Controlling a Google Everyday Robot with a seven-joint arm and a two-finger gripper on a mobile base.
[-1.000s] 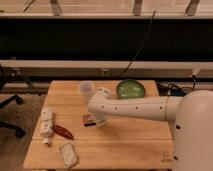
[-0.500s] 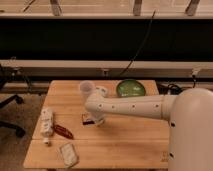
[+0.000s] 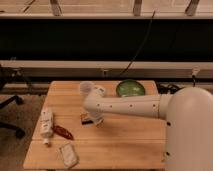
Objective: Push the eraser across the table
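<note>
The eraser (image 3: 85,119), a small dark flat block with a reddish edge, lies on the light wooden table (image 3: 125,140) left of centre. My gripper (image 3: 95,120) hangs from the white arm that reaches in from the right. It points down at the tabletop right beside the eraser's right side and seems to touch it. The gripper partly hides the eraser's right end.
A white bottle (image 3: 46,124) lies near the left edge, with a reddish-brown pepper-like object (image 3: 63,132) beside it. A pale crinkled packet (image 3: 68,154) lies at the front left. A clear cup (image 3: 86,88) and a green bowl (image 3: 131,88) stand at the back. An office chair (image 3: 7,107) stands left of the table.
The arm's wrist has swung a little to the left over the last second. The gripper stays by the eraser, which has shifted only slightly left, if at all.
</note>
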